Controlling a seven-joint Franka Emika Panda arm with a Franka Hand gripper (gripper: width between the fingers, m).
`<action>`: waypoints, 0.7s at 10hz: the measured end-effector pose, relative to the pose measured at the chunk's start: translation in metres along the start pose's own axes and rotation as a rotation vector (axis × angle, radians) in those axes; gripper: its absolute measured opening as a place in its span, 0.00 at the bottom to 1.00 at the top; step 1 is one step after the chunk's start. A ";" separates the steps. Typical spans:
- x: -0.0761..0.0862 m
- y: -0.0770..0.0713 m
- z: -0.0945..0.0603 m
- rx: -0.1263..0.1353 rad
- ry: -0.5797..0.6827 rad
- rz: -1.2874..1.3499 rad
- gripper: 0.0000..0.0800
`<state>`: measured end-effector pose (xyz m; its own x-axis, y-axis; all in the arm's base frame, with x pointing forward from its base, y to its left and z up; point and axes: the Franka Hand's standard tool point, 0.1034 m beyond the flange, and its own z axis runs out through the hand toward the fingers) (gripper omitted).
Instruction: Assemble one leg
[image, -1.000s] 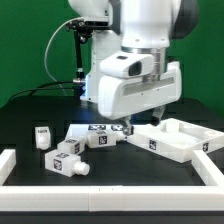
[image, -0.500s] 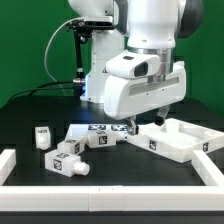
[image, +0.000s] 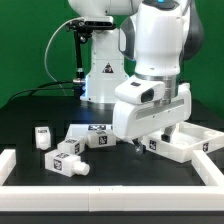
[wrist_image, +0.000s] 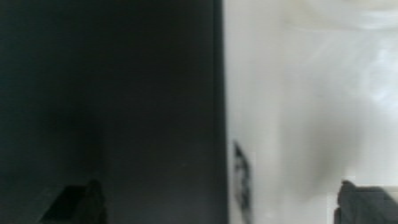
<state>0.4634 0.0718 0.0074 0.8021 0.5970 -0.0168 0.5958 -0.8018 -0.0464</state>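
Four white legs with black-and-white tags lie on the black table at the exterior view's left: a small one (image: 42, 137), two nearer the front (image: 66, 158) and one in the middle (image: 97, 138). My gripper (image: 148, 142) is open and empty. It hangs low over the left edge of the large white rimmed panel (image: 186, 143), to the right of the legs. In the wrist view the blurred panel (wrist_image: 311, 100) fills one side and the dark table the other. The panel's edge lies between my two fingertips (wrist_image: 80, 203), and my gripper (wrist_image: 222, 205) holds nothing.
A white rail (image: 110, 190) runs along the table's front, with raised ends at the left (image: 8, 162) and right (image: 208, 172). The robot base (image: 100, 70) and a black cable (image: 55, 50) stand behind the parts.
My arm has moved to the exterior view's right and come lower, from above the middle leg to the panel's left edge. The legs and panel have not moved.
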 end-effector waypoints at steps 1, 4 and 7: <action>0.000 -0.001 0.000 0.001 -0.001 0.000 0.81; 0.000 -0.001 0.000 0.001 -0.002 0.000 0.46; 0.000 -0.002 0.001 0.003 -0.002 0.022 0.09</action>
<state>0.4618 0.0735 0.0066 0.8151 0.5790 -0.0198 0.5776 -0.8149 -0.0485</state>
